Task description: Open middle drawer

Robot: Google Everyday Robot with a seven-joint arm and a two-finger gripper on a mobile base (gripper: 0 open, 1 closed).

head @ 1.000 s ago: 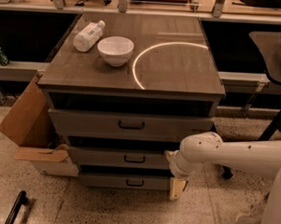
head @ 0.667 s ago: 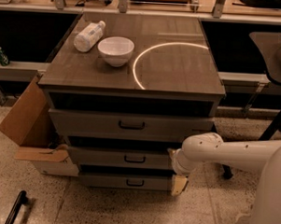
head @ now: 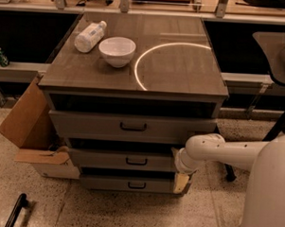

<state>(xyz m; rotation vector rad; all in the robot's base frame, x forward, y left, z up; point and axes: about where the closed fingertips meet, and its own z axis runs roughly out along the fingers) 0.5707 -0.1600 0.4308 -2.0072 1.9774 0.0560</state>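
Observation:
The middle drawer (head: 102, 159) is the second of three grey wood-look fronts, with a small dark bracket handle (head: 136, 161) at its centre. It stands out slightly from the cabinet. My white arm (head: 226, 151) reaches in from the right and bends down at the cabinet's right front corner. My gripper (head: 180, 182) hangs there as a beige tip in front of the right end of the lowest drawer (head: 111, 183), just below the middle drawer's right end and well right of its handle. The top drawer (head: 94, 125) is above.
A white bowl (head: 117, 50) and a lying white bottle (head: 89, 36) sit on the cabinet top (head: 182, 65). An open cardboard box (head: 28, 129) stands against the cabinet's left side. A dark table (head: 277, 55) is at the right. A black bar (head: 16, 210) lies on the floor.
My gripper has sunk a little at the cabinet's right front corner. The drawers, bowl and bottle have not moved.

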